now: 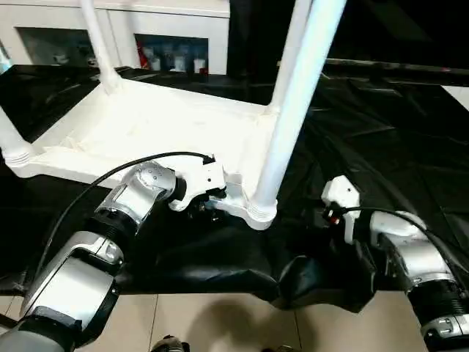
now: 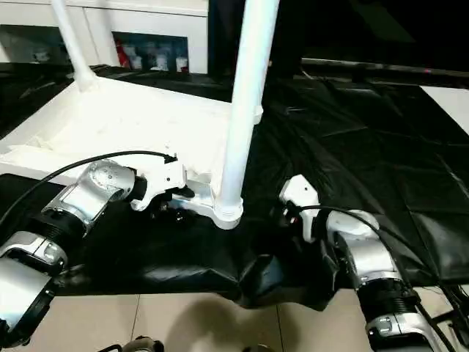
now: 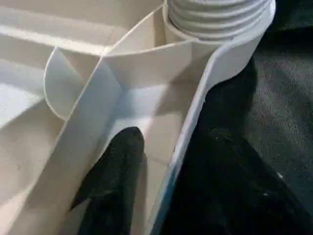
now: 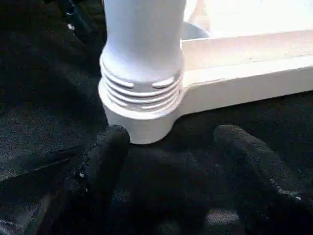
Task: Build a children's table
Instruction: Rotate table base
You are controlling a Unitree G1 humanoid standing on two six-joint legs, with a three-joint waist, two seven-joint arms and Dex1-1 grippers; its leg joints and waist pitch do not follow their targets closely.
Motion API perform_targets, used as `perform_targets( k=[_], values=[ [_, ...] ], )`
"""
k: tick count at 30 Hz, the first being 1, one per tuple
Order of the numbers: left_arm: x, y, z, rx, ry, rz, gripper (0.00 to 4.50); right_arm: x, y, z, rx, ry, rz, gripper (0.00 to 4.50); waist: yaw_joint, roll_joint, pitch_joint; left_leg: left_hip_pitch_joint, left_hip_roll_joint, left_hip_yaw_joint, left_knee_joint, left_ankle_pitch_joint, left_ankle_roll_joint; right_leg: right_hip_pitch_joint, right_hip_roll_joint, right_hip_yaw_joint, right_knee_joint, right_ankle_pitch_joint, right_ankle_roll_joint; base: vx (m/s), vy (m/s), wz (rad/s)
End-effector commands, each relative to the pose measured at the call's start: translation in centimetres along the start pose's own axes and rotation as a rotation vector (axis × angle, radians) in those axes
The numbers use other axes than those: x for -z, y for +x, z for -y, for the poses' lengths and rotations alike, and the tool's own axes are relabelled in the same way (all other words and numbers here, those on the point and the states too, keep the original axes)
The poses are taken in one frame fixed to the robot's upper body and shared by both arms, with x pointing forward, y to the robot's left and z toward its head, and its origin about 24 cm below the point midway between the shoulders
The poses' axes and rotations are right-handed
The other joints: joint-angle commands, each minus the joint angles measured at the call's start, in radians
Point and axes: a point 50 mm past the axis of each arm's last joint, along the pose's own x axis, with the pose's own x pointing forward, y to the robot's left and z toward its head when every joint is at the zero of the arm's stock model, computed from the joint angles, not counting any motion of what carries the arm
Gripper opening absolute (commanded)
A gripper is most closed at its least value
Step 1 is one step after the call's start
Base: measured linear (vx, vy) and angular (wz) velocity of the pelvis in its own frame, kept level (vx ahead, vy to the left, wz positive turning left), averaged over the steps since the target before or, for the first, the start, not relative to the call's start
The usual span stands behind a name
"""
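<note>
The tabletop (image 1: 146,125) lies upside down on the surface (image 1: 381,125), which is draped in black sheeting, its ribbed underside facing up. Legs stand upright in its corner sockets: the near leg (image 1: 293,103) rises from the socket (image 1: 253,209) at the corner closest to me, a second leg (image 1: 99,44) stands at the far left corner, a third (image 1: 11,139) at the near left corner, and a fourth (image 1: 292,51) behind the near one.

My left tool (image 1: 205,205) sits at the tabletop's near edge, just beside that socket. In the left wrist view one black finger (image 3: 117,181) lies inside the rim against a rib, with the rim wall between it and the dark outside; I cannot tell whether the tool is clamped on the rim.

My right tool (image 4: 171,161) is low over the black sheeting, to the right of the socket. Its two fingers (image 4: 102,161) are spread apart and hold nothing, clear of the leg's ridged base.

A white cabinet (image 1: 176,37) stands behind the surface.
</note>
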Motion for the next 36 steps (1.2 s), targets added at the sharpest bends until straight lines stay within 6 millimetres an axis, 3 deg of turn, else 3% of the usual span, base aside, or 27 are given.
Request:
perform_targets(
  k=[1,9,13,16,19,21,24,27,29,32,33,36],
  values=[
    [-0.6,-0.1,-0.4,0.018,0.012,-0.014,2.04,-0.3,-0.3,0.0,-0.011,-0.018,-0.012,3.23,0.002,0.005,-0.086,0.029,0.021,-0.013,-0.069,-0.304,0.017,0.046,-0.046,0.026,-0.073,-0.223,-0.237,0.0,0.0,0.0],
    [-0.2,0.3,-0.1,0.05,-0.038,-0.076,1.42,-0.2,-0.4,-0.1,-0.011,-0.023,-0.028,3.23,0.001,0.009,-0.085,0.03,0.021,-0.014,-0.071,-0.313,0.01,0.046,-0.046,0.026,-0.074,-0.231,-0.234,0.0,0.0,0.0],
    [0.1,0.9,0.5,0.096,-0.127,-0.096,1.08,0.0,-0.8,0.1,0.031,-0.025,-0.046,3.23,0.0,0.01,-0.084,0.031,0.021,-0.013,-0.071,-0.304,0.01,0.047,-0.046,0.026,-0.075,-0.222,-0.243,0.0,0.0,0.0],
    [0.2,1.9,0.8,0.02,-0.25,-0.072,0.86,0.1,-1.0,0.5,0.104,-0.012,-0.046,3.23,-0.003,0.012,-0.084,0.029,0.018,-0.012,-0.068,-0.292,0.021,0.049,-0.046,0.026,-0.077,-0.216,-0.25,0.0,0.0,0.0],
    [0.2,2.4,0.7,-0.062,-0.306,-0.048,0.75,0.1,-1.1,0.9,0.156,-0.001,-0.043,3.23,-0.005,0.011,-0.081,0.028,0.015,-0.013,-0.068,-0.321,0.026,0.048,-0.046,0.023,-0.087,-0.301,-0.223,0.0,0.0,0.0],
    [0.3,2.7,0.7,-0.104,-0.319,-0.022,0.67,-0.1,-1.0,1.1,0.188,0.006,-0.03,3.23,-0.012,0.01,-0.082,0.028,0.012,-0.016,-0.069,-0.34,0.019,0.048,-0.047,0.019,-0.097,-0.384,-0.185,0.0,0.0,0.0],
    [0.1,2.8,1.3,-0.101,-0.256,0.057,0.65,-0.2,-0.7,1.0,0.204,-0.001,-0.022,3.23,-0.03,0.007,-0.082,0.021,0.01,-0.02,-0.072,-0.353,0.024,0.049,-0.044,0.014,-0.103,-0.424,-0.158,0.0,0.0,0.0],
    [0.1,2.6,2.1,-0.054,-0.23,0.074,0.48,-0.3,-0.4,0.7,0.198,0.025,-0.012,3.23,-0.041,0.005,-0.084,0.02,0.015,-0.02,-0.072,-0.351,0.031,0.045,-0.043,0.016,-0.099,-0.409,-0.166,0.0,0.0,0.0],
    [0.0,2.6,2.2,-0.049,-0.234,0.078,0.44,-0.4,-0.4,0.7,0.198,0.022,-0.012,3.23,-0.042,0.01,-0.084,0.024,0.015,-0.018,-0.071,-0.354,0.033,0.041,-0.042,0.018,-0.099,-0.398,-0.175,0.0,0.0,0.0],
    [0.2,2.8,2.5,-0.058,-0.315,0.093,0.27,-0.5,-0.1,0.7,0.191,0.029,-0.013,3.23,-0.045,0.003,-0.083,0.023,0.017,-0.016,-0.072,-0.343,0.035,0.04,-0.042,0.019,-0.094,-0.369,-0.189,0.0,0.0,0.0],
    [0.2,2.9,2.6,-0.066,-0.315,0.097,0.21,-0.6,0.0,0.7,0.193,0.032,-0.012,3.23,-0.044,0.006,-0.082,0.023,0.017,-0.016,-0.072,-0.342,0.036,0.04,-0.043,0.019,-0.095,-0.376,-0.188,0.0,0.0,0.0],
    [-0.3,2.9,2.2,-0.169,-0.218,0.15,0.14,-0.7,0.2,0.8,0.215,0.039,-0.002,3.23,-0.045,-0.002,-0.082,0.02,0.015,-0.016,-0.071,-0.338,0.039,0.041,-0.045,0.019,-0.098,-0.401,-0.165,0.0,0.0,0.0]
  ],
)
